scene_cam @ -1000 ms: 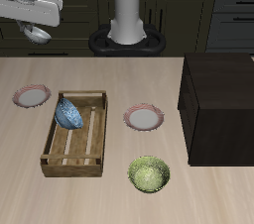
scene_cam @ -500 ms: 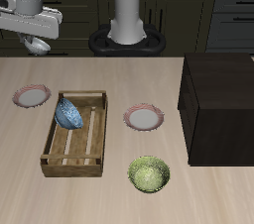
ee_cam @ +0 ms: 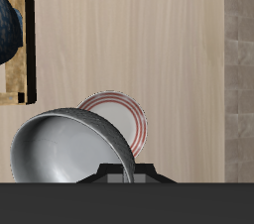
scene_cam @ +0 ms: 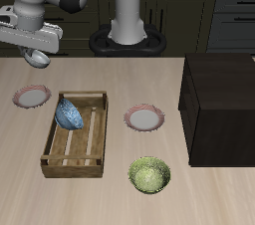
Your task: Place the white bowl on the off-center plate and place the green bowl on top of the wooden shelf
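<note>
White bowl (ee_cam: 67, 149) hides fingers, overlaps off-center plate (ee_cam: 124, 119).

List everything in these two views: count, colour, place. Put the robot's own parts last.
white bowl: one, white-grey, held in the air by the gripper above the table's back edge.
off-center plate: one, white with pink-red rim, beside the crate, below the held bowl.
second plate: one, same colours, between crate and shelf.
green bowl: one, yellow-green, near the table's front edge.
blue-patterned bowl: one, tilted inside the crate.
crate: one, light wood, slatted.
wooden shelf: one, dark brown, at the table's side.
table: one, pale wood.
gripper: one, grey, shut on the white bowl.
</note>
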Available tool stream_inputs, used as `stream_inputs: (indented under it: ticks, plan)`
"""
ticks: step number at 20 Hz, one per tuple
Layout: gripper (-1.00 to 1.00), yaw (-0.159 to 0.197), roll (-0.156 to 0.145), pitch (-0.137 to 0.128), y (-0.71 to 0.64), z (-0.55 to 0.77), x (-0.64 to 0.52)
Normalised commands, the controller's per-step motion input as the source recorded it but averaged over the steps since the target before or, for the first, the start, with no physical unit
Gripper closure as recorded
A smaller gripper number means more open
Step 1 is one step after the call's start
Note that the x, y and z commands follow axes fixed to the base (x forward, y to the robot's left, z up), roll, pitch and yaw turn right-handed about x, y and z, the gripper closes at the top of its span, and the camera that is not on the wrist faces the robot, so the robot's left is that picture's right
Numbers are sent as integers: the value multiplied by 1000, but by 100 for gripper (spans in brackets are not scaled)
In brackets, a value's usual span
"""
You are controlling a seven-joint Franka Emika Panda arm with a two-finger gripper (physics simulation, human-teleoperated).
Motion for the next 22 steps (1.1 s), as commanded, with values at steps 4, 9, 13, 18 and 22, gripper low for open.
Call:
stream_inputs:
  ticks: [4, 9, 13, 18, 22]
  plan:
    - [100, -3, -42, 29, -106, -266, 49]
    - [100, 23, -26, 26, -101, -283, 10]
    - [100, 37, -36, 50, -63, -313, 32]
    - [100, 15, -16, 37, -38, -252, 11]
    - [100, -1, -14, 31, -27, -249, 24]
